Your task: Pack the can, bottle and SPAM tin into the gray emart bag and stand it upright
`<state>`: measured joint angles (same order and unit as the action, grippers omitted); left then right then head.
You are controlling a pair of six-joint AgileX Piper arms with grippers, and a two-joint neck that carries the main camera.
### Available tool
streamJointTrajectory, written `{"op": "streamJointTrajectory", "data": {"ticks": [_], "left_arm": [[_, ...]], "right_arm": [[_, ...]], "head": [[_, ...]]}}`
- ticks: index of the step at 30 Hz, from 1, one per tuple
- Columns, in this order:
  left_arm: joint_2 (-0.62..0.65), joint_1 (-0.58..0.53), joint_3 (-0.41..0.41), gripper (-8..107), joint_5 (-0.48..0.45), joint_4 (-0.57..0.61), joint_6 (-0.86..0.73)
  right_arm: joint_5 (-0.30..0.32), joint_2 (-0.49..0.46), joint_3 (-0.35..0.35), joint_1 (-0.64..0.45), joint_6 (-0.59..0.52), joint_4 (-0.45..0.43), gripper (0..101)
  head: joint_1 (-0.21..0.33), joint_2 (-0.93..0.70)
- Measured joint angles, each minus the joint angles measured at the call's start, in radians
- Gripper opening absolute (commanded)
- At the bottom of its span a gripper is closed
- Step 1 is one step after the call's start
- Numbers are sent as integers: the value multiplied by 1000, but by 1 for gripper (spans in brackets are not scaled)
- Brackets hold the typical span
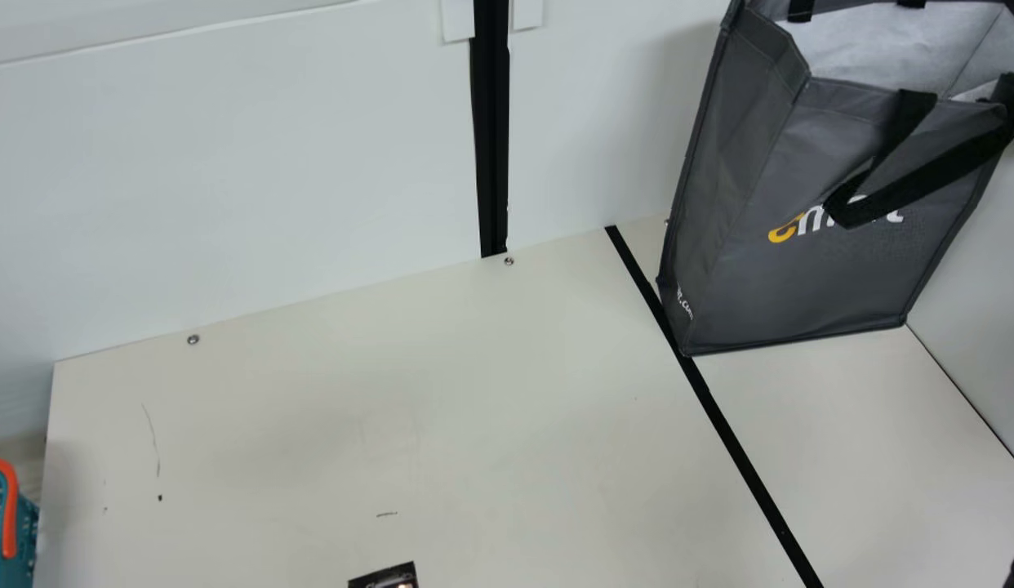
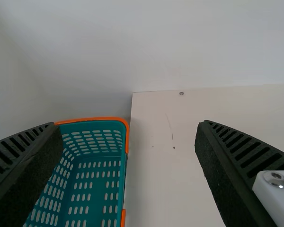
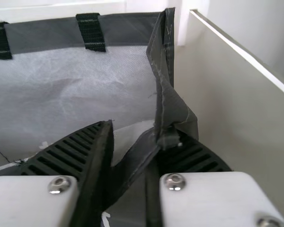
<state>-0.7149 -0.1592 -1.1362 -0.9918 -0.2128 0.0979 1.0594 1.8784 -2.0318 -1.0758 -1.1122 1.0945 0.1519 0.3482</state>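
Gray boxy fabric emart bag [image 1: 817,269]'s upright lengthwise, mouth up, edge between right hand [image 3: 139,137]'s slightly parted fingers; left hand [image 2: 128,124]'s wide.

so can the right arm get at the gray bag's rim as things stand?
Probably yes: the right gripper looks open, and the gray bag's rim runs between its fingers by a crumpled corner, nothing else visibly in the way.
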Motion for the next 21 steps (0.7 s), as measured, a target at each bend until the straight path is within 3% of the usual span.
{"op": "streamJointTrajectory", "data": {"ticks": [13, 21], "left_arm": [[0, 0, 0, 90, 0, 0, 0], [0, 0, 0, 90, 0, 0, 0]], "right_arm": [[-12, -60, -24, 14, -14, 48, 94], [-11, -85, -58, 25, -6, 59, 95]], "head": [[0, 0], [0, 0]]}}
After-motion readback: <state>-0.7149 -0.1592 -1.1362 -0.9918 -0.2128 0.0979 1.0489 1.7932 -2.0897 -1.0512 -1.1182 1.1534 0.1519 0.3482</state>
